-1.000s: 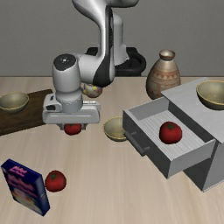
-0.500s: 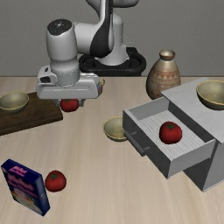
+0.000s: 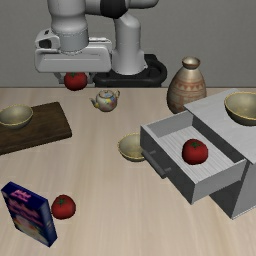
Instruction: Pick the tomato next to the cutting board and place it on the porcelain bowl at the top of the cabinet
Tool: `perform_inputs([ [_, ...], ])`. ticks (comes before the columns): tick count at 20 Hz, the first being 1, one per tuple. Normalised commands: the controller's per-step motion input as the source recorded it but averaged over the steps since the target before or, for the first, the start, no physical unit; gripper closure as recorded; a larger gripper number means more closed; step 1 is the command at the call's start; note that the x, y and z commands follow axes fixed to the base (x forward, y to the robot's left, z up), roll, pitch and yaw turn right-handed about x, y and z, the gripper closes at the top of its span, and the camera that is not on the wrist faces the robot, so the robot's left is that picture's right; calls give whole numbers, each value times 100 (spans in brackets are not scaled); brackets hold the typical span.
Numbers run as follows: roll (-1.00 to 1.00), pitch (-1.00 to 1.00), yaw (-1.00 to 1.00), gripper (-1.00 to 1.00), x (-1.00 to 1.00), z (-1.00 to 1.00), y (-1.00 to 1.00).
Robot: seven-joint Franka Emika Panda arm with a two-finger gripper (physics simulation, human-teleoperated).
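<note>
I logged the gripper (image 3: 74, 76) clamped on the tomato (image 3: 75, 82), high above the table. I judged this the carry step. Next I needed to traverse to the porcelain bowl (image 3: 240, 108) atop the cabinet (image 3: 208, 105), then lower.

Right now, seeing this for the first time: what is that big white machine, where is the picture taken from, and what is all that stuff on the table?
It is a computer-simulated robot arm, seen from the front and above. At its end is a two-finger tool, shut on a lifted tomato that hangs above the table. Below lie a teapot, a dark cutting board with a tan bowl on it, a small bowl, a brown vase, a blue box and a second tomato beside it. On the exterior view's right stands a grey cabinet with its drawer open, a third tomato inside, and a porcelain bowl on top.
</note>
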Motion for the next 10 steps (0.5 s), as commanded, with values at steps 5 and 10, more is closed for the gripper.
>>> perform_inputs([
  [5, 0, 0, 0, 100, 0, 100, 0],
  [10, 0, 0, 0, 100, 20, 80, 0],
])
